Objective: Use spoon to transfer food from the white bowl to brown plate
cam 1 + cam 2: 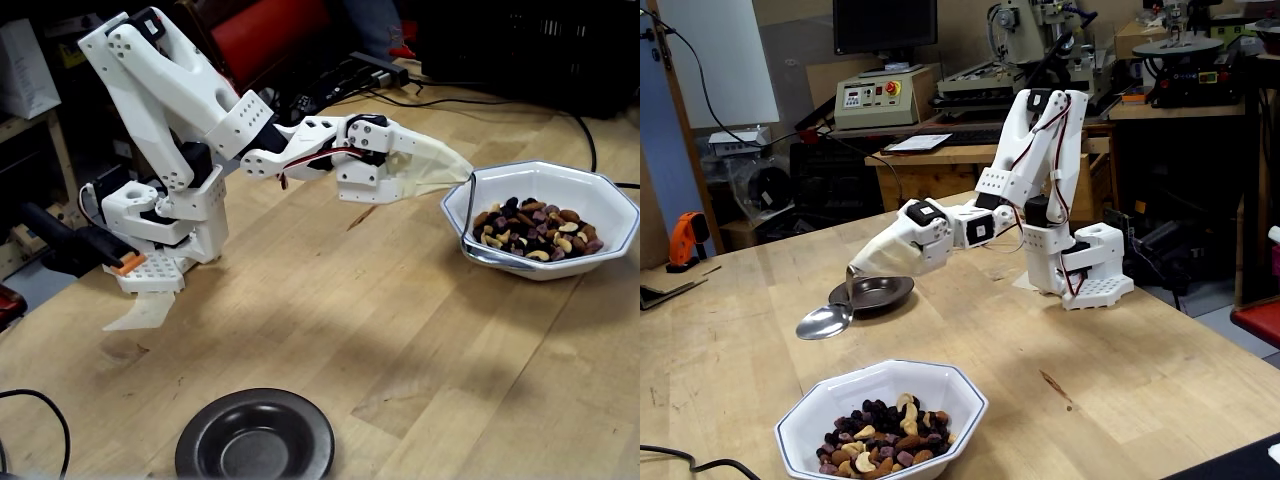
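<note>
One arm, its fingers (pixel 462 166) clamped tight on one spoon (pixel 825 321), which hangs empty. One white bowl (pixel 600 195) of food (pixel 535 228) at three o'clock, one brown plate (pixel 255 440) at six.

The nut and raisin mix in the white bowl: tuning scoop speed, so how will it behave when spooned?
The loose nut and raisin mix probably shifts apart, not clumping. Its rounded pieces may roll off the smooth, shiny silver metal spoon.
</note>
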{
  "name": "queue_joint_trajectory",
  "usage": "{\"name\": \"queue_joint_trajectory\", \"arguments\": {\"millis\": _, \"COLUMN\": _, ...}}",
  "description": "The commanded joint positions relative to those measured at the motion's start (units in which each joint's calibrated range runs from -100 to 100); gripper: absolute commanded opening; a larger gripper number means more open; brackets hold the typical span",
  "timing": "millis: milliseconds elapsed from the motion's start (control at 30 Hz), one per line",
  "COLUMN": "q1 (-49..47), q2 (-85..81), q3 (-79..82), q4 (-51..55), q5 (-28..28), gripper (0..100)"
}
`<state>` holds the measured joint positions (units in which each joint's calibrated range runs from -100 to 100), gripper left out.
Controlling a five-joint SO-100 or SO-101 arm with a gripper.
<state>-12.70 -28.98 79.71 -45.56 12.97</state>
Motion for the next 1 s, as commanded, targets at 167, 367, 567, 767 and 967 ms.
{"name": "queue_joint_trajectory", "arguments": {"millis": 167, "q1": -9.2, "q2": -0.5, "q3": -2.7, "q4": -0.6, "q5": 0.1, "gripper": 4}}
{"name": "queue_joint_trajectory", "arguments": {"millis": 367, "q1": -10.6, "q2": -0.4, "q3": -2.7, "q4": -0.6, "q5": -0.1, "gripper": 4}}
{"name": "queue_joint_trajectory", "arguments": {"millis": 567, "q1": -14.8, "q2": 1.4, "q3": -2.7, "q4": -0.7, "q5": -0.1, "gripper": 4}}
{"name": "queue_joint_trajectory", "arguments": {"millis": 767, "q1": -16.1, "q2": 6.9, "q3": -3.3, "q4": -0.7, "q5": -0.1, "gripper": 4}}
{"name": "queue_joint_trajectory", "arguments": {"millis": 967, "q1": -16.1, "q2": 8.1, "q3": -3.4, "q4": -1.2, "q5": -0.2, "gripper": 4}}
